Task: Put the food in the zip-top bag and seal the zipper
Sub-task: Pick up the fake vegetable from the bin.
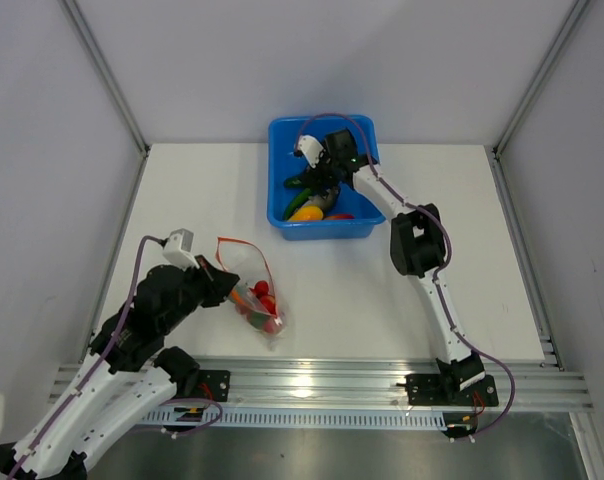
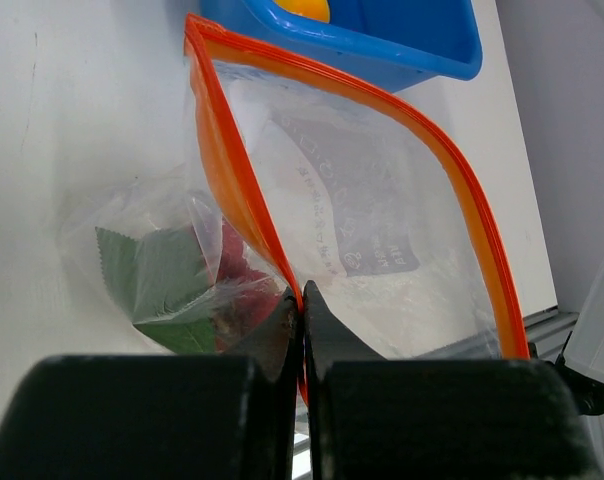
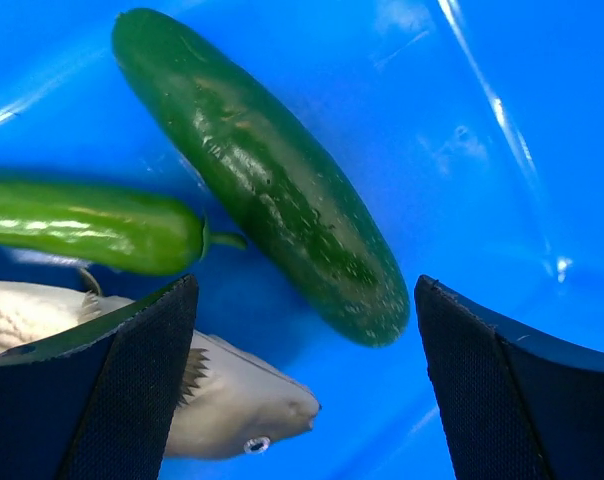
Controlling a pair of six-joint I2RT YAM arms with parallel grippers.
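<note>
Cucumber (image 3: 272, 190) lies right between the wide-spread fingers of the right gripper (image 3: 304, 320), down in the blue tub (image 1: 279, 135), with the grey fish (image 3: 222, 405) and a green pepper (image 3: 82, 225) beside it. It looks like the loading step, and the next move calls for a short drop and a squeeze across the cucumber. Well apart on the table (image 1: 382, 290), the left gripper (image 2: 302, 300) is clamped on the zipper (image 2: 232, 170). That props the zip-top bag (image 2: 382, 230) open, with red tomatoes (image 1: 264, 295) already inside.
</note>
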